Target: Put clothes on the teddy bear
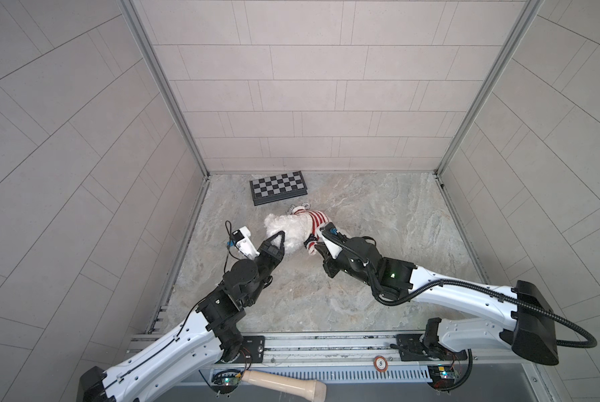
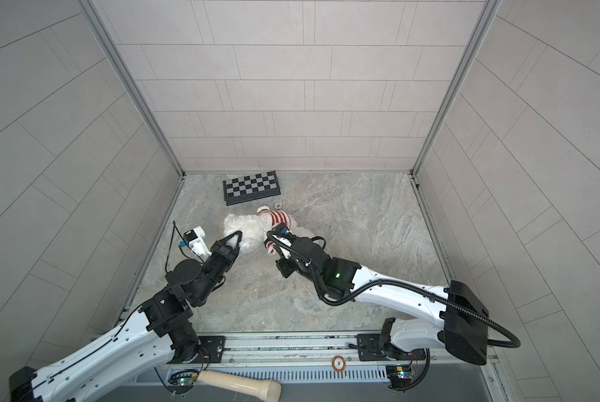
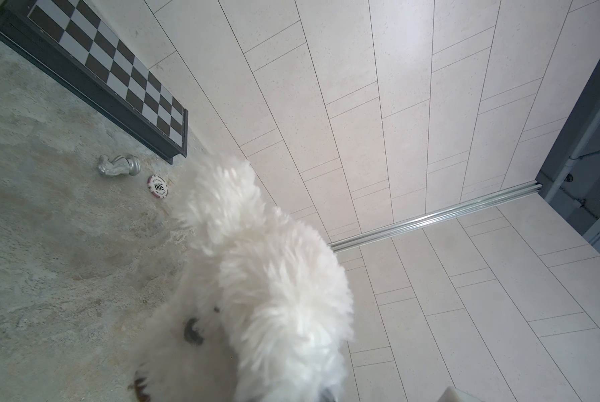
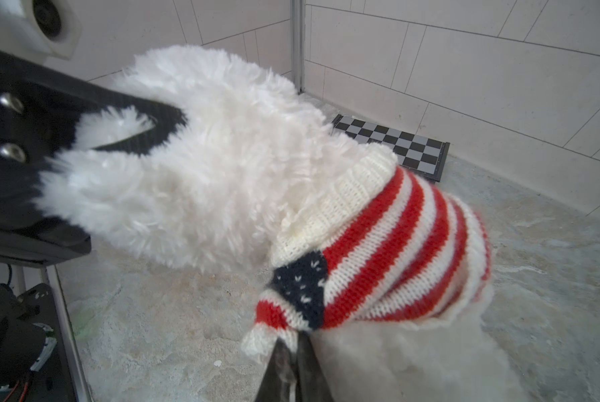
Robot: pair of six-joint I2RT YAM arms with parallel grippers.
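- Two closed pinches: left end effector [image 1: 282, 235] on teddy bear [image 1: 286, 225] fur, right end effector [image 4: 293, 343] on sweater [image 4: 396, 243] sleeve.
- Step: seating sweater on torso.
- Next, likely: tug sleeve away from left end effector.

poker chip [image 3: 158, 186]: "500" | round disc [image 1: 381, 364] on front rail [image 1: 326, 343]: "5"

The place is a robotics lab test cell rather than a lived-in room: a booth of pale tile-patterned wall panels [image 1: 291, 104] held in bare aluminium frame posts [image 1: 168, 94] closes round a marble-patterned worktop [image 1: 396, 226]. The left arm [image 1: 159, 351] and the right arm [image 1: 465, 296] are mounted on a metal rail [image 1: 326, 343] along its front edge, with open circuit boards [image 1: 226, 380] and loose wiring below. A chessboard [image 1: 278, 186] and a poker chip [image 3: 158, 186] lie on the worktop as stray odds and ends.
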